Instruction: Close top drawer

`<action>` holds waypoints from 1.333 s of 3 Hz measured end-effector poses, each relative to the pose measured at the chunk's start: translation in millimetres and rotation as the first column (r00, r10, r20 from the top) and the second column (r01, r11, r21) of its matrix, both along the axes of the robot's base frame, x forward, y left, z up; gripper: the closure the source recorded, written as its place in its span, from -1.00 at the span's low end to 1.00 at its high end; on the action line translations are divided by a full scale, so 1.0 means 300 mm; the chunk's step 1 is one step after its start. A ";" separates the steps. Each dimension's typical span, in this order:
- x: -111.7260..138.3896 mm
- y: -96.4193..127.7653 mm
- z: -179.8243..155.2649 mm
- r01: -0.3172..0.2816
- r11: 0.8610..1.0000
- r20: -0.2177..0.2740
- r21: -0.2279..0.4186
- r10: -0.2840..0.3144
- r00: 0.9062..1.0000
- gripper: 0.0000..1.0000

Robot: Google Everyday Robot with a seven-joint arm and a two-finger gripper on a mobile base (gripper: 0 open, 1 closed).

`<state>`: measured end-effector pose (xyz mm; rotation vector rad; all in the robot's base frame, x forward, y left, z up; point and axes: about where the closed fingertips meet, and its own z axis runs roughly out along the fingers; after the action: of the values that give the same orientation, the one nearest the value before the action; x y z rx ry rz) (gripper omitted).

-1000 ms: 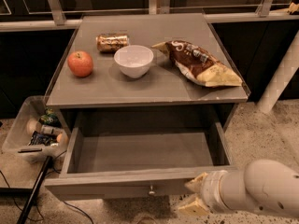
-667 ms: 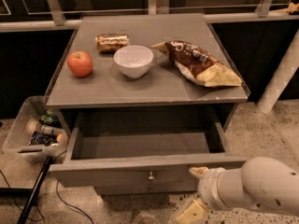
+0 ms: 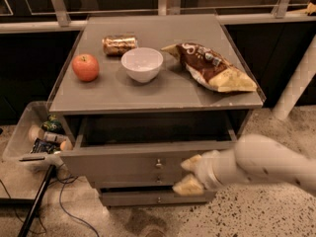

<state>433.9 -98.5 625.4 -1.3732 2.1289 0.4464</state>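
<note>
The top drawer (image 3: 113, 164) is sitting partway out under the worktop (image 3: 163, 92) as we are holding our gripper (image 3: 190, 174), fingers (image 3: 191, 163) spread and empty, at its front, already pushing it inward.

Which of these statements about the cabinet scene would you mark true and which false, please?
1. The top drawer is fully shut. False: it is partly open, with a dark gap behind its front.
2. The gripper is at the drawer front, right of the knob. True.
3. The white bowl stands between the apple and the chip bag. True.
4. The can lies inside the drawer. False: it lies on the cabinet top, behind the bowl.
5. The gripper holds the apple. False: its fingers are open and hold nothing.
</note>
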 end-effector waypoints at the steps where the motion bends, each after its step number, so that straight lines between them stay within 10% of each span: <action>1: 0.223 0.042 0.008 -0.050 0.999 0.037 0.011 0.049 0.998 0.28; 2: 0.218 0.042 0.010 -0.050 0.999 0.037 0.011 0.049 0.998 0.27; 4: 0.218 0.042 0.010 -0.050 0.999 0.037 0.011 0.049 0.998 -0.66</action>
<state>499.3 -85.8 628.5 -1.4195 2.0638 0.4497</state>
